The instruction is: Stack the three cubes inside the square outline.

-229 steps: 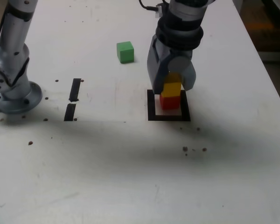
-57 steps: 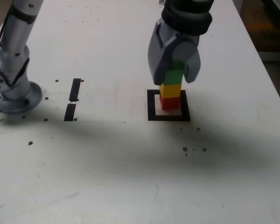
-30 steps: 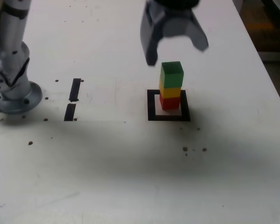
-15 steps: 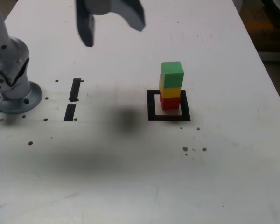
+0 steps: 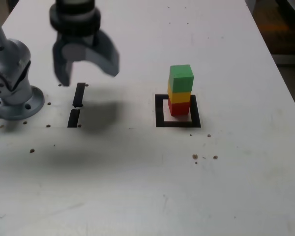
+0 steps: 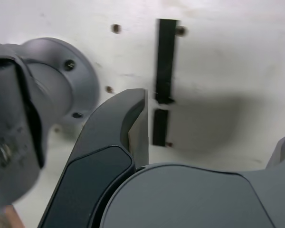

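Though motion blurs them in the exterior view, the fingers (image 5: pixel 63 66) stand wide open, one partly cut off in the wrist view.

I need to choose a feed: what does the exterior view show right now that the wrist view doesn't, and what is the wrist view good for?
Only the exterior view: the green cube on the yellow cube on the red cube, standing inside the square outline.

Only the wrist view: a close look past the claw's fingers, with bolt holes visible in the arm's base flange.

Both: the open claw with nothing between its fingers, the two short black tape strips, the base flange and the white tabletop.
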Robot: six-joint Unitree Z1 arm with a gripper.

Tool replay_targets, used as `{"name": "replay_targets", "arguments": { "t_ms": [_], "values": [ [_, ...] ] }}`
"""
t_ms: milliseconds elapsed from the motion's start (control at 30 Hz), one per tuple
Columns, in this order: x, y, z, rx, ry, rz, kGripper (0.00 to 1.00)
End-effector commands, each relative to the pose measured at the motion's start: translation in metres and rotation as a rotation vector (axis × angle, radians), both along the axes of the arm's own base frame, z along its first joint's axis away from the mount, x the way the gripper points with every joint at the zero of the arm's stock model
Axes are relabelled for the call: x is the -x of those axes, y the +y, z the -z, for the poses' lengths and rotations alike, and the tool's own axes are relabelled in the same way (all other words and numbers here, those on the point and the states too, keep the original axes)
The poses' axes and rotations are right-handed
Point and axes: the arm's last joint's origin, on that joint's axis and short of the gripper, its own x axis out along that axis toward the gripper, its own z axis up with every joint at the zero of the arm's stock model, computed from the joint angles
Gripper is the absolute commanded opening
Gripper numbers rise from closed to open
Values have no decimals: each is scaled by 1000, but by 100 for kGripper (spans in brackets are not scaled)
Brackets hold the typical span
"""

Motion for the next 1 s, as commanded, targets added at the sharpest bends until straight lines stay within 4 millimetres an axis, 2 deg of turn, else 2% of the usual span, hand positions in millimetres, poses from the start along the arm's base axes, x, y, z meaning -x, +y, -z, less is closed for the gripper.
{"name": "replay_targets", "arguments": {
  "t_ms": [0,600,967],
  "values": [
    [10,1,11,2,36,2,100],
    [19,-1,31,17,62,34,100],
    [17,-1,37,44,54,142,100]
  ]
}}
